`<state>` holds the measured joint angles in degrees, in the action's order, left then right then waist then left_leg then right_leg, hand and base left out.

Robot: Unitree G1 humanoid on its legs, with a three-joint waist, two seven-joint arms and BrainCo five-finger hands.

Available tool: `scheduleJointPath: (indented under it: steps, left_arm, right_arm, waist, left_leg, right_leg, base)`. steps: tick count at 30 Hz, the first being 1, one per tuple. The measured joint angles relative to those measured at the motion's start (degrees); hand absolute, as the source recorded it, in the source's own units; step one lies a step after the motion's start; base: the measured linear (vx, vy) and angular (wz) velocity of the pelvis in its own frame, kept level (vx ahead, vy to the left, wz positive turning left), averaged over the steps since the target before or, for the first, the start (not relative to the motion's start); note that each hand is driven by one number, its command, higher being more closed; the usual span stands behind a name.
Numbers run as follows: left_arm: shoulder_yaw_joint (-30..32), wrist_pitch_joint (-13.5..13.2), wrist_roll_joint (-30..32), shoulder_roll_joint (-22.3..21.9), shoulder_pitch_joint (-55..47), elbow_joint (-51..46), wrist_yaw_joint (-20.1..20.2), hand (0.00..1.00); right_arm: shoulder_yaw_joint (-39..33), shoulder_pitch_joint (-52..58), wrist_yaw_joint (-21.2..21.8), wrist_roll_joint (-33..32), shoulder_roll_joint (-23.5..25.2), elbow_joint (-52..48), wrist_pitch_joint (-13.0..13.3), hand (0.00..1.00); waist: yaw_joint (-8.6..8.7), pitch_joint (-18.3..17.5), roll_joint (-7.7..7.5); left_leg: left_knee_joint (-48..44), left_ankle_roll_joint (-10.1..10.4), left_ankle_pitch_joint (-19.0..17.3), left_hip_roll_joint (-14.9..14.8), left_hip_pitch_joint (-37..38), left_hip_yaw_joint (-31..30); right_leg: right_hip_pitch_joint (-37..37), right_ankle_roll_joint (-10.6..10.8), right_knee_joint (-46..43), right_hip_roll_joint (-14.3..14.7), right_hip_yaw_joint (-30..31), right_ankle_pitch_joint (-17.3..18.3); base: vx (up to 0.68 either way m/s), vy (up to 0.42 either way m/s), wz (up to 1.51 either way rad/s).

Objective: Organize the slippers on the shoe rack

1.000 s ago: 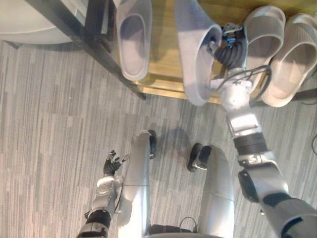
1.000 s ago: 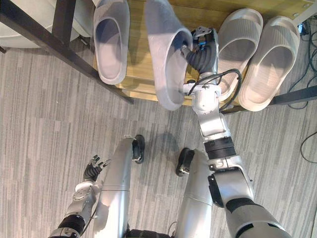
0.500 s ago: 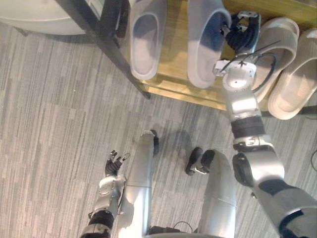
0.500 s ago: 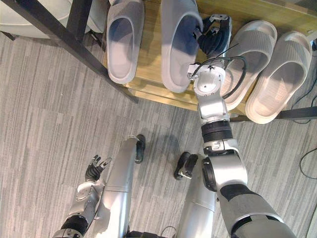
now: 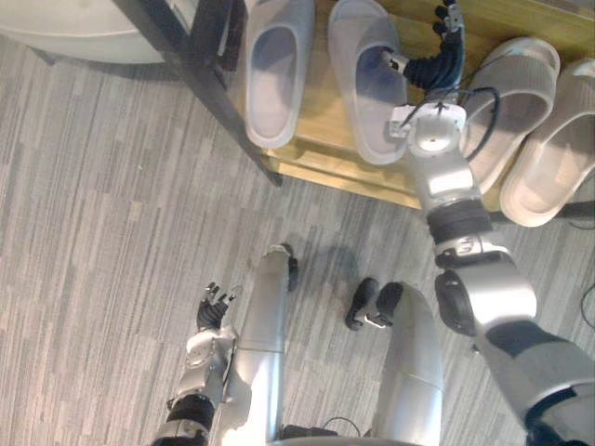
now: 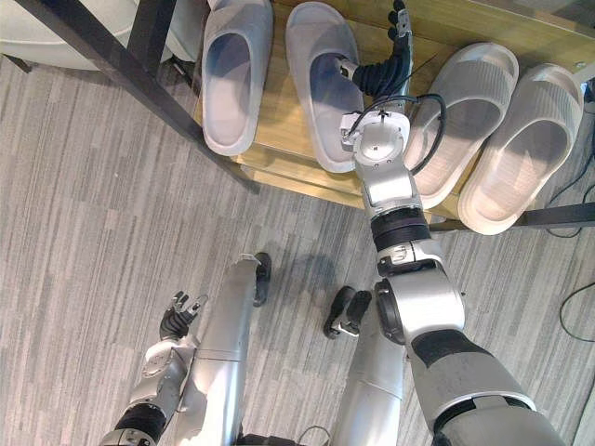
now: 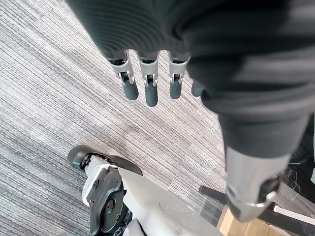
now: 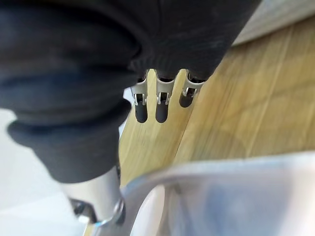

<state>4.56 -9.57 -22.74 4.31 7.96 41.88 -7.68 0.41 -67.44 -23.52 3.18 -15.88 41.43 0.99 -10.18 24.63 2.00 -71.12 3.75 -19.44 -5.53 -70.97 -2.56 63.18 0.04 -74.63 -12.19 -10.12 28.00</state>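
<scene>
While four slippers lie side by side on the shoe rack, the right hand rests open among them.
On the shoe rack's wooden shelf, the first grey slipper and second grey slipper lie toward its left end and two beige slippers toward its right. The right hand sits between the second grey slipper and the nearer beige one, fingers straight, thumb at the grey strap, gripping nothing. The left hand hangs well before the shoe rack over the carpet, fingers relaxed and empty.

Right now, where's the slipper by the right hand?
The grey slipper lies on the shoe rack shelf, second from left in the eye views, between its grey mate and the beige pair.
</scene>
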Motion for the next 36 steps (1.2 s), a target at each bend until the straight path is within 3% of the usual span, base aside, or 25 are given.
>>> scheduleJointPath:
  steps: [8, 16, 28, 36]
  left_arm:
    - [0.98, 0.16, 0.01, 0.05, 0.29, 0.92, -0.01, 0.0]
    - [3.42, 0.4, 0.15, 0.21, 0.28, 2.73, -0.04, 0.0]
    - [5.95, 0.44, 0.2, -0.95, 1.3, 3.23, 0.1, 0.0]
    - [7.9, 0.5, 0.67, -1.77, 3.03, 3.87, 0.1, 0.0]
  right_arm:
    - [0.08, 2.99, 0.43, -1.07, 1.09, -4.67, 0.25, 0.0]
    - [-1.19, 14.39, -0.06, -2.23, 8.05, -13.66, 1.66, 0.0]
    - [-4.36, 17.66, 3.11, -15.9, 13.59, -12.44, 3.78, 0.0]
    - [-1.29, 17.78, 7.12, -25.94, 13.91, -10.6, 5.67, 0.0]
  waist:
    - [0.05, -0.34, -0.64]
    - [0.76, -2.36, -2.55]
    - [0.86, -2.5, -2.75]
    - [0.69, -2.5, -2.75]
  left_leg:
    - [0.02, 0.0, -0.02, -0.59, 0.59, 0.54]
    - [1.74, 0.06, -0.01, -0.97, 2.45, 0.96]
    - [3.94, 0.47, 0.38, -0.88, 4.05, 0.47]
    - [3.92, 0.48, 0.37, -0.91, 4.05, 0.34]
  right_leg:
    - [-0.05, -0.15, 0.01, 0.48, 0.55, -0.1]
    - [-1.4, 0.03, 1.62, 0.98, 0.72, -0.1]
    - [-3.34, -0.39, 3.92, 1.03, -0.2, -0.6]
    - [-3.39, 0.09, 3.92, 1.08, -0.3, -0.34]
  base:
    - [0.0, -0.003, -0.04]
    - [0.0, -0.003, -0.03]
    - [0.01, 0.002, 0.01]
    - [0.0, 0.0, 0.0]
